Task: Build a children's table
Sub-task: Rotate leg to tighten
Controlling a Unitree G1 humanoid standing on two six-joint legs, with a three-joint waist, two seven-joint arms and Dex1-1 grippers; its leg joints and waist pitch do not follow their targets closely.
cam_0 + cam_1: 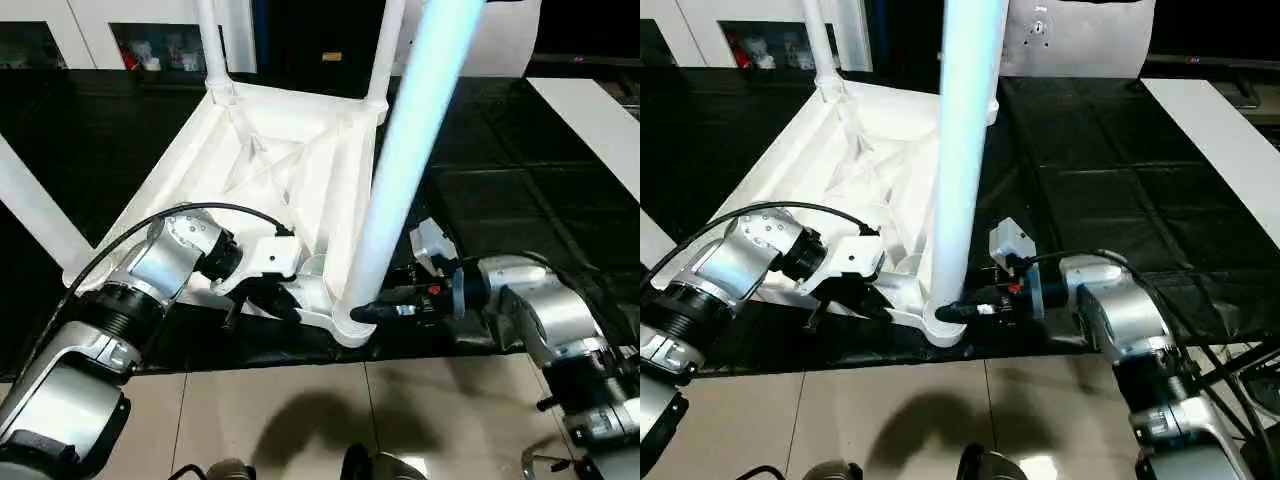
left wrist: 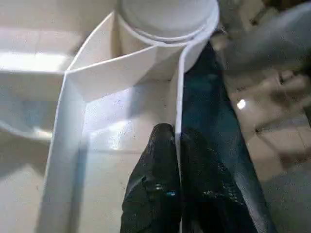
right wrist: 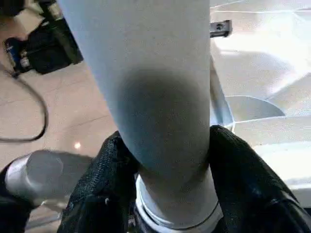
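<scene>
**Operator:** Head views first. Where does the table stand, and what should I watch?

**Technician:** The table top (image 1: 290, 150) lies upside down on the black mat (image 1: 500, 180), ribbed underside up. Two far legs (image 1: 212, 45) rise from the back corners and a third slants off at the robot's left. The near leg (image 1: 400, 170) stands in the front corner socket (image 1: 350, 322). Your right gripper (image 1: 372, 312) clasps that leg just above the socket. If the leg is not fully seated, letting go could leave it leaning or loose.

**Operator:** Left wrist view?

**Technician:** The left gripper (image 2: 176, 160) is clenched on the thin rim (image 2: 178, 97) of the top, one finger on each side of the wall, near the socket. That wall is thin; if the pinch slides off, the top may turn with the leg.

**Operator:** Right wrist view?

**Technician:** Both fingers (image 3: 104, 179) wrap the leg's narrow base, touching it on both sides. The leg is smooth and tapered, so your grip may slide around it rather than turn it. Keep the leg upright.
</scene>
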